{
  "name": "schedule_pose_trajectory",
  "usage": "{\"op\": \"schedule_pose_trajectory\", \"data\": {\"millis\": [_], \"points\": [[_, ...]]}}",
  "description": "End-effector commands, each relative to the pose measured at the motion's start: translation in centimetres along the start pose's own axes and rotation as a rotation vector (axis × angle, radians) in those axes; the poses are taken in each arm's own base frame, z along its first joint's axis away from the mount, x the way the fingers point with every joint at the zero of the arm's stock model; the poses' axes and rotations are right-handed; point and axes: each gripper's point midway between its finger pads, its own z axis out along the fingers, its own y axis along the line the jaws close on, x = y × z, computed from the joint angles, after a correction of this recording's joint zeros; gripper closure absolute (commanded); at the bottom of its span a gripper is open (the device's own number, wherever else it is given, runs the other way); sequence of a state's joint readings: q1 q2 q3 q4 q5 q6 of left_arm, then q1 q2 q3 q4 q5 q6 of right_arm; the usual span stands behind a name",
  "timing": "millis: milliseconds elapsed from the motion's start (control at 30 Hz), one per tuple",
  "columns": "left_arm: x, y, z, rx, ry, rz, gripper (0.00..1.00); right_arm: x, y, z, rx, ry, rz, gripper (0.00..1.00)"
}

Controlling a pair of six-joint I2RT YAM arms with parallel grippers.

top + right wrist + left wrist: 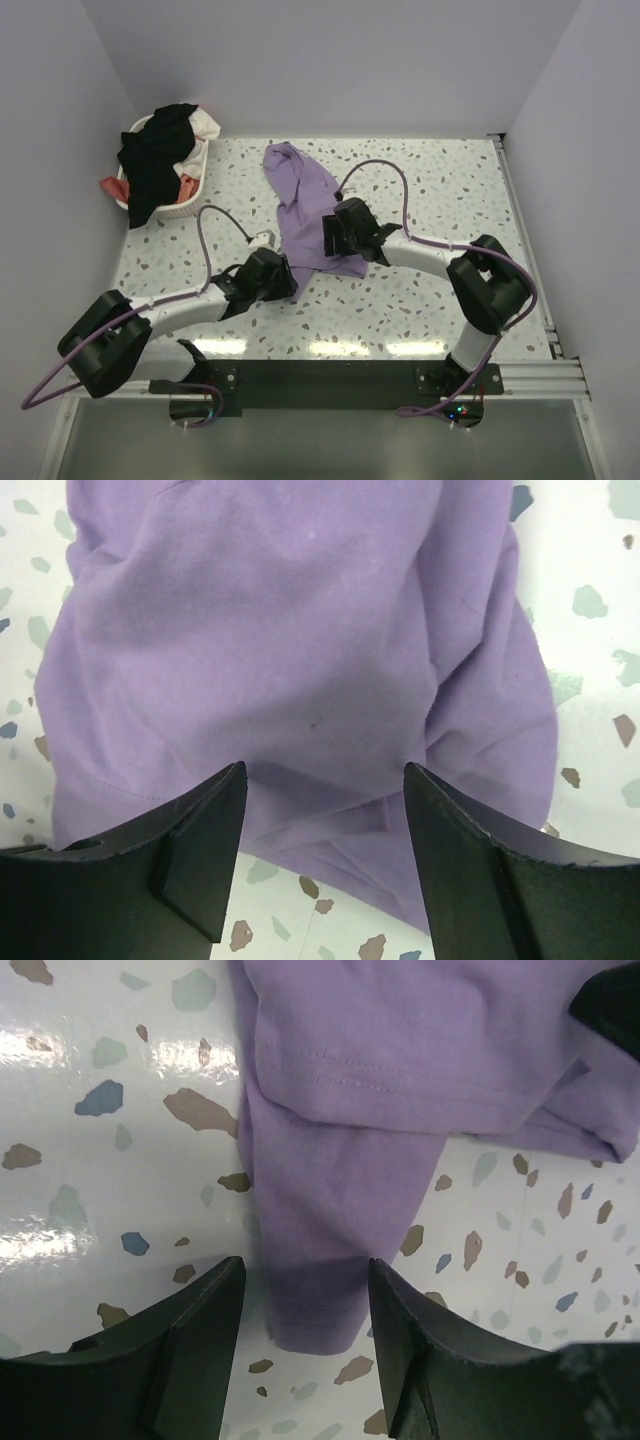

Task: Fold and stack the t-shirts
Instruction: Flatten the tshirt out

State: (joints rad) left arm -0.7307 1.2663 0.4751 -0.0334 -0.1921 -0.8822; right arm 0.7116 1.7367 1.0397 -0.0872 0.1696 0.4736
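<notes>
The lavender t-shirt (300,205) is lying crumpled in a long heap in the middle of the speckled table (440,190), running from the far side back toward the arms, and both grippers are working at its near end. Up close from the left wrist, the shirt (340,1160) is showing a stitched hem across the top, and one narrow flap of it is trailing down flat on the tabletop.

The left gripper (287,278) is coming in low at the shirt's near left corner. Its jaws are standing open, and that purple flap is lying right in the gap of the gripper (305,1290), with the black fingers (190,1340) on either side of it. They are not pinching it, and table is showing beside the cloth.

The right gripper (330,238) is hanging over the right side of the heap. From its wrist the shirt (280,630) is filling nearly the whole view in soft folds, and the gripper (325,780) is spread wide, its fingers (470,860) well apart above the cloth with nothing clamped between them.

Out at the far left corner, a white laundry basket (178,211) is sitting against the wall. A black t-shirt (160,150) is spilling over its rim, a white one (207,125) is bunched behind it, and coral cloth (188,187) is peeking out along the side. Purple cables (375,165) are looping up over both arms.
</notes>
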Motion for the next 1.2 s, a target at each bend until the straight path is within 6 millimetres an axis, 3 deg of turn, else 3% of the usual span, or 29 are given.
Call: {"op": "schedule_pose_trajectory", "data": {"millis": [0,100,200,433,533,667,900,967,1167], "points": [[-1.9,-2.0,0.7,0.015,-0.080,-0.002,0.43,-1.8,-0.8,-0.1,0.057,-0.070,0.012,0.32],[-1.6,-1.7,1.1,-0.008,-0.080,0.008,0.43,-1.7,-0.8,-0.2,0.057,-0.070,0.003,0.32],[-1.5,-1.4,1.4,-0.027,-0.082,0.013,0.49,-1.3,-0.9,0.1,0.057,-0.058,0.000,0.30],[-1.5,-1.1,1.8,-0.047,-0.082,0.017,0.83,0.0,-0.5,1.6,0.034,-0.018,0.012,0.30],[-1.6,-1.0,1.7,-0.057,-0.088,0.015,0.92,0.3,-0.2,1.9,0.024,-0.008,0.027,0.32],[-2.0,-0.6,1.2,-0.082,-0.097,0.016,1.00,-0.5,0.3,1.1,0.002,-0.027,0.047,0.42],[-4.4,0.0,-0.3,-0.146,-0.170,-0.016,1.00,-3.7,0.8,-2.4,-0.006,-0.085,0.045,0.95],[-5.6,0.0,-1.1,-0.151,-0.197,-0.039,1.00,-4.8,0.6,-3.9,0.004,-0.102,0.041,1.00],[-10.9,1.4,-3.9,-0.161,-0.304,-0.160,1.00,-8.7,-1.7,-9.2,0.054,-0.197,0.050,1.00]]}}
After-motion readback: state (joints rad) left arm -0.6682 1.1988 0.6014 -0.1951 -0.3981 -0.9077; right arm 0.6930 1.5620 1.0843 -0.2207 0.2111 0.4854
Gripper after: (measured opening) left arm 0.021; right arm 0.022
